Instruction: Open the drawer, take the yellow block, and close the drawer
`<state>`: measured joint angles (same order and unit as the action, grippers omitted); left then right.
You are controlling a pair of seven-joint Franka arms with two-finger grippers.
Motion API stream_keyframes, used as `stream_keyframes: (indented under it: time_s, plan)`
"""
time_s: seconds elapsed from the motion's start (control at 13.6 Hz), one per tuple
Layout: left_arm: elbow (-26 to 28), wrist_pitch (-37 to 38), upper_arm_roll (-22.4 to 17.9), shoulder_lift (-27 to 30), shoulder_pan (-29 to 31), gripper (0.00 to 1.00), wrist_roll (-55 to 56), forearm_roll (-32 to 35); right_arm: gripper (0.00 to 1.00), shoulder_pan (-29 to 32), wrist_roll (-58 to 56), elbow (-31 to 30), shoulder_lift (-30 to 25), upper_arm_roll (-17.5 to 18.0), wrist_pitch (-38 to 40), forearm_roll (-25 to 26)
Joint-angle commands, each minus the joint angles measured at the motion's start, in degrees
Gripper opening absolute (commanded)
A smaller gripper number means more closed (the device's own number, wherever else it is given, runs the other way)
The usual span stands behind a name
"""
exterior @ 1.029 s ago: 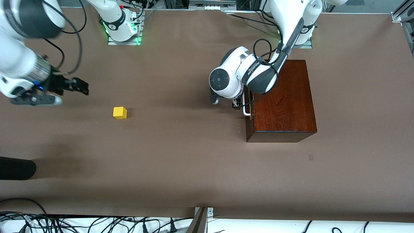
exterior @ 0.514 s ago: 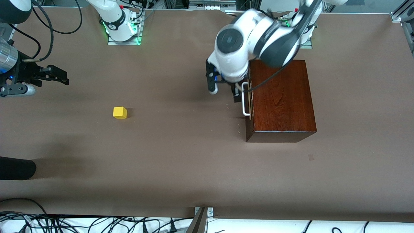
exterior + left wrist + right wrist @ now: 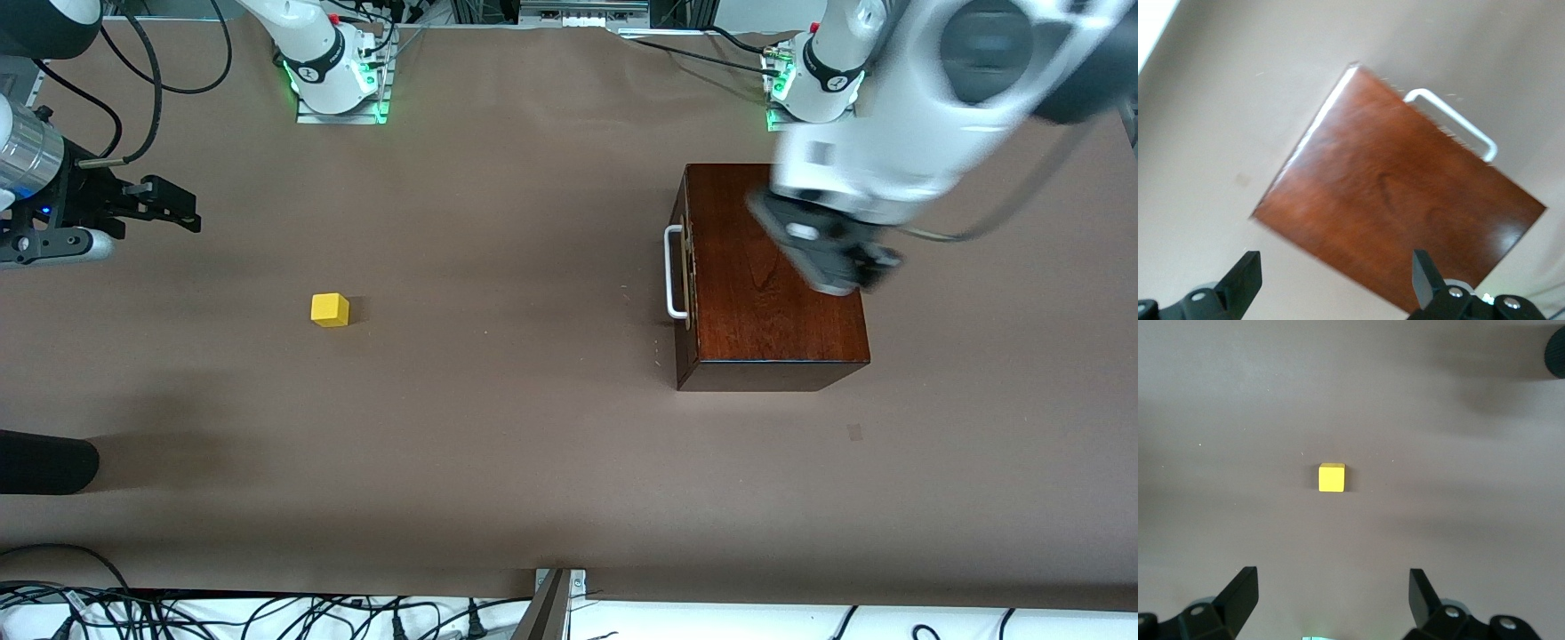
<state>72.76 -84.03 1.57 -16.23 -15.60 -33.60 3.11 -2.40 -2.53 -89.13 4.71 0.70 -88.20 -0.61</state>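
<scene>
Spreading across the whole scene is a brown worktop (image 3: 498, 462), seen from a high camera facing two white robot arms.

At the right arm's end of the worktop, the right end effector (image 3: 169, 203) hangs in the air over bare brown surface, its two dark fingers (image 3: 1238, 593) spread wide and released, gripping nothing.

Nearer the front camera than that end effector, the yellow block (image 3: 330, 309) sits alone on the worktop, a small bright cube touching nothing. The right wrist view shows the yellow block (image 3: 1331, 477) lying between the spread fingers and farther off.

Toward the left arm's end stands a dark reddish-brown wooden box (image 3: 782, 311). Its drawer (image 3: 682, 276) is pushed fully in, so nothing inside can be seen. The white bar handle (image 3: 672, 271) faces the right arm's end.

Above the box top, the left end effector (image 3: 831, 253) is blurred. The left wrist view shows its fingers (image 3: 1245, 283) spread apart, released, over the box lid.
</scene>
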Motion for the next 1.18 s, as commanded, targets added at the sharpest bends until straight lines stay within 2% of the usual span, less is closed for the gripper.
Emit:
stream_keyframes:
  time_s: [0.0, 0.07, 0.22, 0.37, 0.59, 0.66, 0.88, 1.1]
  plan:
    - [-2.3, 1.2, -0.3, -0.3, 2.0, 1.0, 6.7, -1.2, 1.0, 0.3, -0.8, 1.4, 1.1, 0.1, 0.9, -0.2]
    - [-1.1, 1.2, -1.6, 1.4, 2.0, 1.0, 13.2, -1.2, 1.0, 0.1, -0.7, 1.4, 1.1, 0.3, 1.0, 0.2]
    - [3.6, 0.8, -1.6, 5.3, 2.5, 1.0, 28.4, -1.3, 1.0, 0.2, -0.4, 1.5, 1.0, 0.2, 0.8, 1.0]
    - [10.7, -1.8, -1.4, 10.9, 4.5, 1.0, 36.5, -1.4, 1.0, 0.3, -0.3, 2.4, 1.0, -0.2, 0.8, 1.0]
    - [21.3, -5.6, -0.4, 18.2, 8.1, 1.0, 40.6, -1.4, 1.0, 0.6, -0.1, 3.6, 1.1, -0.3, 0.8, 1.5]
    - [22.6, -6.7, -0.4, 18.9, 8.6, 1.0, 42.5, -1.4, 1.0, 0.6, 0.0, 3.6, 1.2, -0.3, 0.8, 1.2]
    - [25.7, -11.0, -0.3, 19.1, 10.2, 1.0, 38.5, -1.3, 1.0, 0.4, -0.1, 3.6, 1.1, 0.0, 0.8, 1.4]
    - [28.0, -12.5, 2.9, 21.0, 12.6, 1.0, 39.5, -1.4, 1.0, 0.4, 0.0, 3.6, 1.1, 0.0, 0.3, 1.4]
